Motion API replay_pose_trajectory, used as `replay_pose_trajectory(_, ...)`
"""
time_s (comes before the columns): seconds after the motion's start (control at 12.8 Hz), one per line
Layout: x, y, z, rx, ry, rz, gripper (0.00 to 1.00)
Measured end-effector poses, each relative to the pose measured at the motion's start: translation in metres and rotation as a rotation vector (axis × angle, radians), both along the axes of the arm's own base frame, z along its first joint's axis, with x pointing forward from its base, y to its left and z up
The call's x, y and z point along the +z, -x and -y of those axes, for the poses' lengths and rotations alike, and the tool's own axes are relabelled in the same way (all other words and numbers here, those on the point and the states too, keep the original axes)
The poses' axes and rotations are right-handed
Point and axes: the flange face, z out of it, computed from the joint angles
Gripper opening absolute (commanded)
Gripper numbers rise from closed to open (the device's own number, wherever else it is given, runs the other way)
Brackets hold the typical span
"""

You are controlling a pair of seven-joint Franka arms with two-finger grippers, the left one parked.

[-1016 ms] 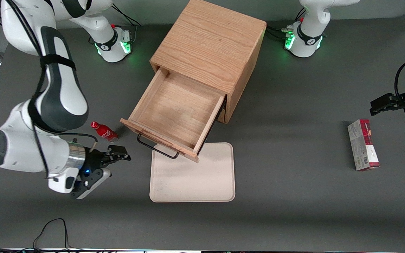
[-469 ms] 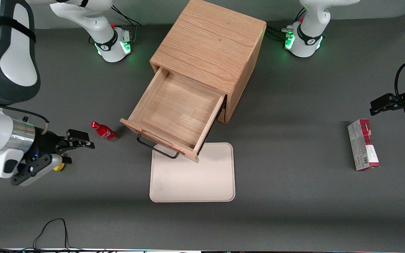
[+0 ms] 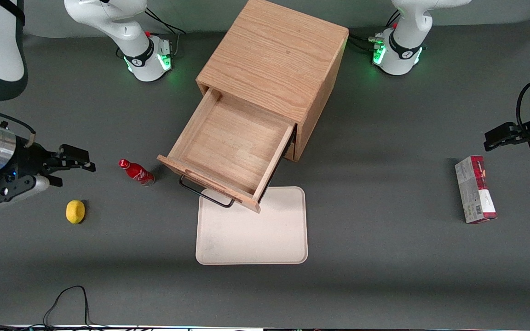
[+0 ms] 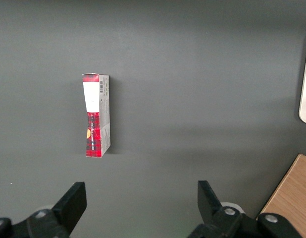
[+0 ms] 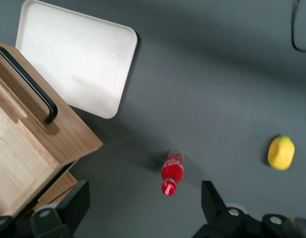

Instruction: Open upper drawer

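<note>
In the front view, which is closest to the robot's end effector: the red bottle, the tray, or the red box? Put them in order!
From the end effector, open and hovering at the working arm's end of the table:
1. Red bottle, standing beside the open upper drawer.
2. Tray, in front of the drawer.
3. Red box, toward the parked arm's end.

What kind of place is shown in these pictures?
Probably a robotics lab: a dark table with arm bases bolted on, test props like the oak cabinet's pulled-out upper drawer, and the open end effector above it.
</note>
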Motion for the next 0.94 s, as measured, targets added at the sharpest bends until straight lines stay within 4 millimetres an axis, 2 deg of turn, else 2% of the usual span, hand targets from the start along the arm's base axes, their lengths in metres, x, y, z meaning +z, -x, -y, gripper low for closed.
replay_pose_trajectory(0.31, 0.006, 0.031, 0.011, -0.034, 0.041, -0.024, 1.0)
replay_pose_trajectory(0.62, 0.008, 0.043, 0.022, -0.025, 0.125, -0.052, 1.0)
replay_pose_trajectory(0.78, 0.015, 0.047, 0.02, -0.022, 0.124, -0.043, 1.0)
replay_pose_trajectory(0.94, 0.02, 0.05, 0.008, -0.015, 0.124, -0.034, 1.0)
